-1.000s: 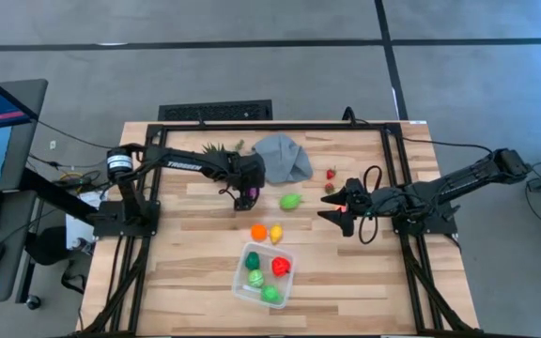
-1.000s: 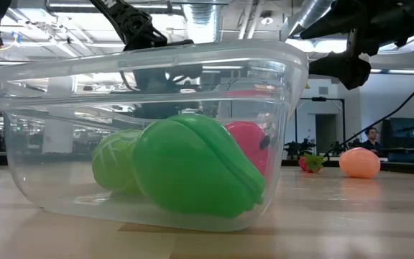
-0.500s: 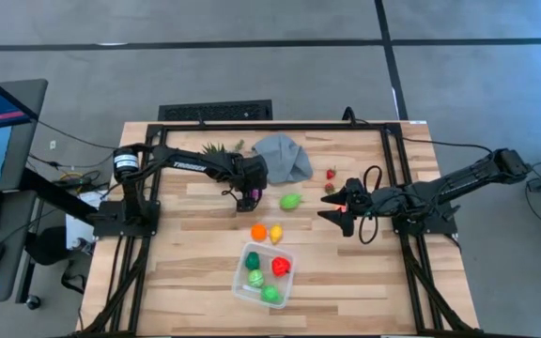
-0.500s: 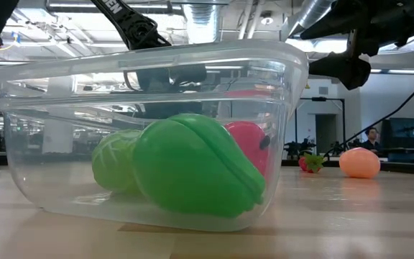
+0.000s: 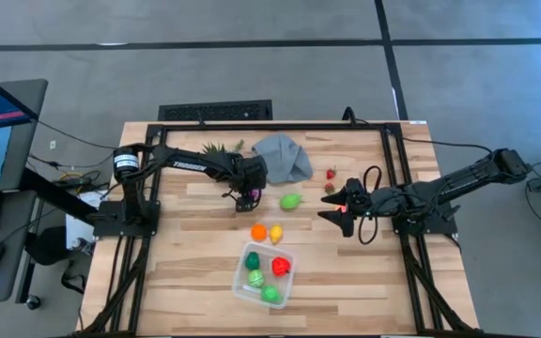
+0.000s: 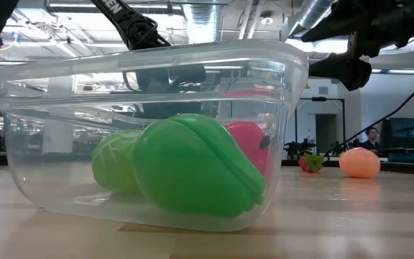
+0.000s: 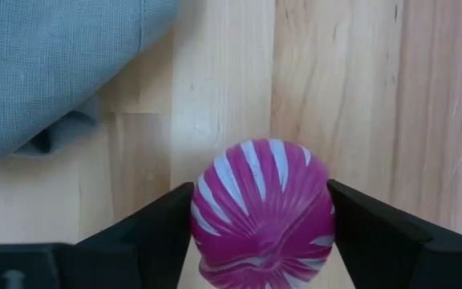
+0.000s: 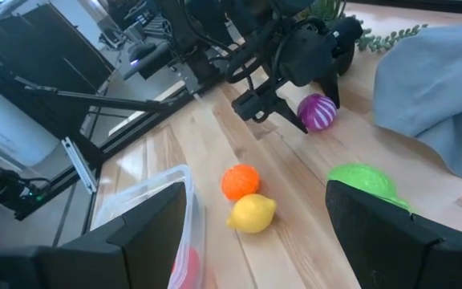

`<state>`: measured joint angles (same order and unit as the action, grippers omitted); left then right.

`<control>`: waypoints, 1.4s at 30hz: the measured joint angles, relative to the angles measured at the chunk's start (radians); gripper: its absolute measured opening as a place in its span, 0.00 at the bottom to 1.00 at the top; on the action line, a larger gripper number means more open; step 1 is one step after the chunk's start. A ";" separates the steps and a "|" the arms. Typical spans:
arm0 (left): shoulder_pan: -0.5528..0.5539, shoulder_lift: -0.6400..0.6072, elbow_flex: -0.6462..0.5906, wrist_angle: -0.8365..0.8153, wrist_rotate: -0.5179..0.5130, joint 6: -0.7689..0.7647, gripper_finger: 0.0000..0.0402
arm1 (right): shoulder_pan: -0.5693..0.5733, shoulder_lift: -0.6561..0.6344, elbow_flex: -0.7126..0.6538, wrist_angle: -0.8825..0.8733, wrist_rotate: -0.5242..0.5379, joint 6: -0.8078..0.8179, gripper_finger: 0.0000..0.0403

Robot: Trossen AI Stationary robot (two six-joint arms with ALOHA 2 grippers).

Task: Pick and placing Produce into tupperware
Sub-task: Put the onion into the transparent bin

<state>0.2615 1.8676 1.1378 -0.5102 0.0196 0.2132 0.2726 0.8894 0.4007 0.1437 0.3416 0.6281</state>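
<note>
Left gripper [image 7: 259, 233]: fingers clamped either side of purple striped produce [image 7: 263, 213] on table [image 7: 359, 80]; right gripper [image 5: 338, 218] waiting apart.

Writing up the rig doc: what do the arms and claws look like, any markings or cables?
Both arms are black, slim and jointed. The left arm carries white lettering along its forearm link and a silver collar near its base. The right arm has a looped black cable by its wrist, and a small red-orange piece of produce lies on the table near the right claw. The left claw has flat, matte black fingers.
</note>
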 joint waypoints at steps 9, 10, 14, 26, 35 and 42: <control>0.000 0.000 0.000 -0.001 0.001 -0.031 0.57 | 0.000 0.000 0.000 -0.001 0.000 0.000 0.80; 0.000 0.000 0.000 -0.001 0.001 -0.036 0.57 | 0.000 0.000 0.000 -0.001 0.000 0.000 0.80; 0.000 0.000 0.000 -0.001 0.001 -0.047 0.56 | 0.000 0.000 0.000 -0.002 0.000 0.000 0.80; -0.021 -0.001 0.065 -0.019 -0.005 -0.045 0.56 | 0.000 0.000 0.000 -0.009 -0.001 0.000 0.80; -0.038 -0.001 0.146 -0.080 -0.008 -0.028 0.56 | 0.001 0.000 0.000 -0.009 -0.002 0.000 0.80; -0.076 -0.001 0.207 -0.106 -0.025 -0.026 0.56 | 0.001 0.000 0.000 -0.009 -0.004 -0.002 0.80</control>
<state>0.1856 1.8664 1.3449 -0.6167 -0.0055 0.1875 0.2736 0.8898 0.4007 0.1345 0.3374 0.6265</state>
